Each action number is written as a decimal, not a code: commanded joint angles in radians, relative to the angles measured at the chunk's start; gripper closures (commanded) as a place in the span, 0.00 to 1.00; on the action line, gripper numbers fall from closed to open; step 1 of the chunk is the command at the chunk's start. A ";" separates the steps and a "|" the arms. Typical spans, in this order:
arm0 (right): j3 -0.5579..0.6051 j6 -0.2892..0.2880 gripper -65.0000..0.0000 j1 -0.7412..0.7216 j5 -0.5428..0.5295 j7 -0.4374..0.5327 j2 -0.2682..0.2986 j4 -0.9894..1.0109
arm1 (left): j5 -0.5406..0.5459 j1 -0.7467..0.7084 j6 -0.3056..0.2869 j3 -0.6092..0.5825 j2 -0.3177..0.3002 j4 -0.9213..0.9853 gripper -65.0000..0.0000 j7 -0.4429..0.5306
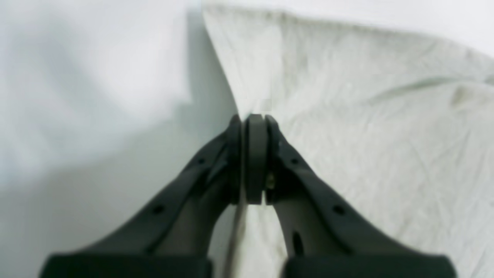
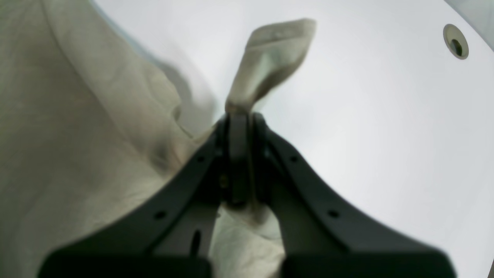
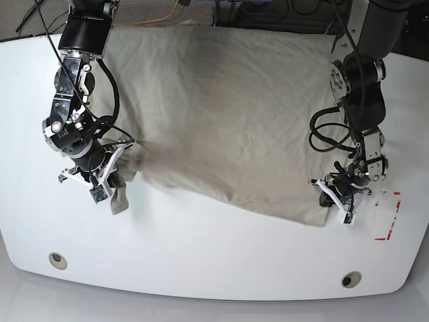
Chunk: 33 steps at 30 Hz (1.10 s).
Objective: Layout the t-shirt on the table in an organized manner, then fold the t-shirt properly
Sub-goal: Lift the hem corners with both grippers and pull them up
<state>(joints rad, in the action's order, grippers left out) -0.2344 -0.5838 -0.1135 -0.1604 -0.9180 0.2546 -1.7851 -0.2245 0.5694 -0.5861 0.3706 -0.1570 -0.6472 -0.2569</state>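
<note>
both claws are clenched on the shirt, spread wrinkled across the surface: left claw on what looks like a hem corner, right claw on a bunched sleeve. pull apart evenly, low, to flatten it.

Both arms reach down over the table. The left gripper is clamped on the t-shirt edge near the red tape; the right gripper pinches a sleeve corner.
</note>
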 commanded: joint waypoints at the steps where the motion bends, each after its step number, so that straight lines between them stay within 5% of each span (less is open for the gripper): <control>1: -0.016 0.002 1.00 -0.021 -0.006 0.024 0.015 -0.022 | 0.018 0.010 -0.001 0.001 -0.013 -0.093 1.00 0.031; 17: -0.062 0.003 1.00 -0.055 -0.008 0.020 0.081 -0.100 | 0.018 -0.068 -0.001 0.001 -0.014 -0.495 1.00 -0.009; 33: -0.056 -0.002 1.00 -0.256 -0.008 0.020 0.157 -0.025 | 0.017 -0.061 -0.001 -0.038 -0.017 -0.882 1.00 -0.022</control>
<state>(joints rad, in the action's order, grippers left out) -0.2836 -0.5957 -0.3153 -0.1802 -0.9195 0.3862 -1.8156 -0.2127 0.4744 -0.6029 0.3534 -0.1596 -1.4826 -0.2985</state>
